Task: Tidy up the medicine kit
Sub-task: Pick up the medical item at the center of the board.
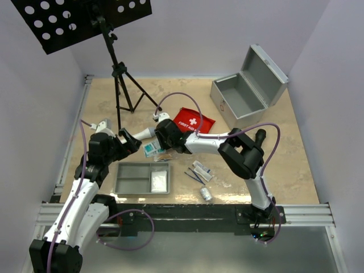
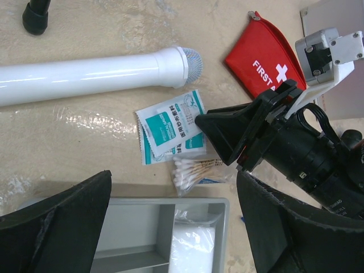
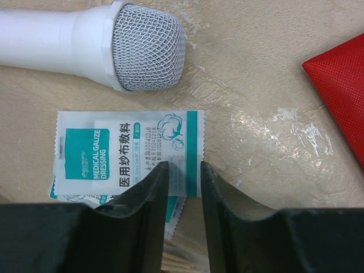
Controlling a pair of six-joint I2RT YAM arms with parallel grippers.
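Observation:
Two teal-and-white gauze dressing packets (image 3: 114, 153) (image 2: 168, 133) lie on the table beside a bag of cotton swabs (image 2: 193, 170). My right gripper (image 3: 185, 170) (image 1: 159, 149) is down over the top packet's right edge, its jaws a narrow gap apart with the edge between them. The left gripper (image 2: 175, 187) (image 1: 133, 142) hangs wide open above the grey divided tray (image 2: 136, 227) (image 1: 133, 178), which holds a clear plastic bag (image 2: 193, 244). Behind the gauze lies the red first aid pouch (image 1: 193, 121) (image 2: 261, 57). At the back right stands the silver case (image 1: 239, 96), lid open.
A white cylinder with a mesh end (image 2: 114, 71) (image 3: 148, 45) lies just beyond the gauze. A black tripod stand (image 1: 119, 74) rises at the back left. Small loose supplies (image 1: 199, 170) and a little roll (image 1: 206, 194) lie right of the tray.

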